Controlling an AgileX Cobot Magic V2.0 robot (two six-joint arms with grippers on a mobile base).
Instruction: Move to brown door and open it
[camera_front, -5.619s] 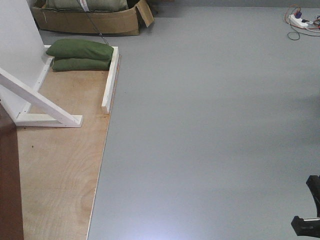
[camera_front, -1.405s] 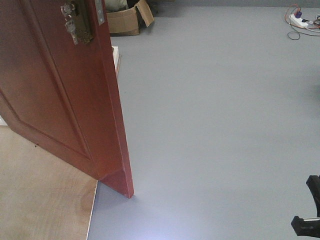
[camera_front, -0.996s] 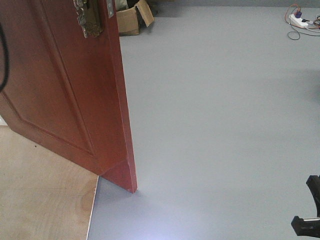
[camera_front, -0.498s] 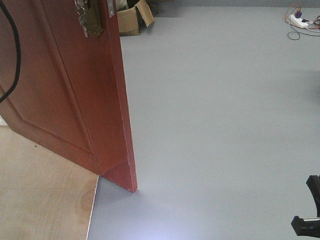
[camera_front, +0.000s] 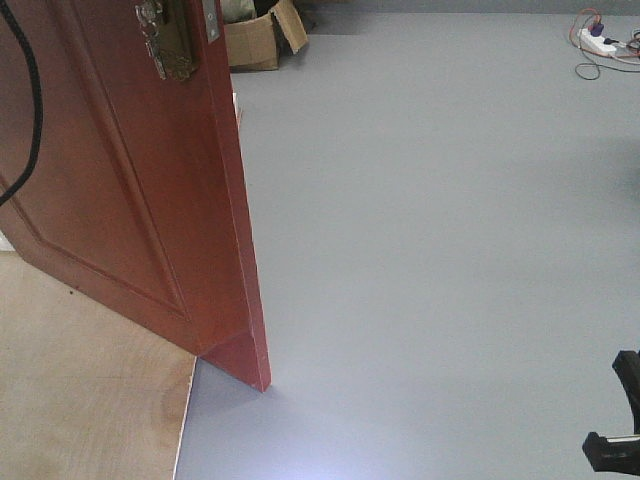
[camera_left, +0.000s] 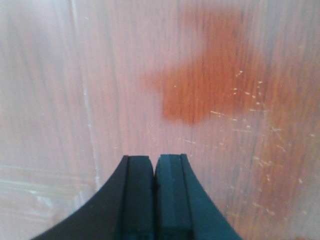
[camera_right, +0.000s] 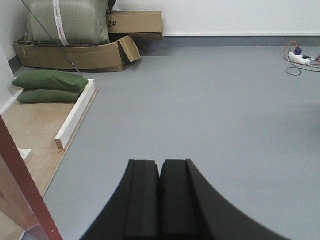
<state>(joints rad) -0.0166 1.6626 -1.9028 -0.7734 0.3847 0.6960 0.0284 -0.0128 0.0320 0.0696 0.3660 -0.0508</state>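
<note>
The brown door stands ajar at the left of the front view, its free edge running down to the grey floor. Its brass lock plate shows at the top. My left gripper is shut and empty, its tips pointing straight at the door's glossy wood, which fills that view; I cannot tell if they touch. My right gripper is shut and empty, pointing over the open grey floor. The door's edge shows to its lower left.
A plywood base lies under the door, with a white wooden rail and green sandbags on it. Cardboard boxes stand by the far wall. A power strip with cables lies far right. A black cable hangs across the door.
The door has swung into the front view, which first showed only the plywood and white brace. In the last half second its free edge and lock plate shifted slightly left.
</note>
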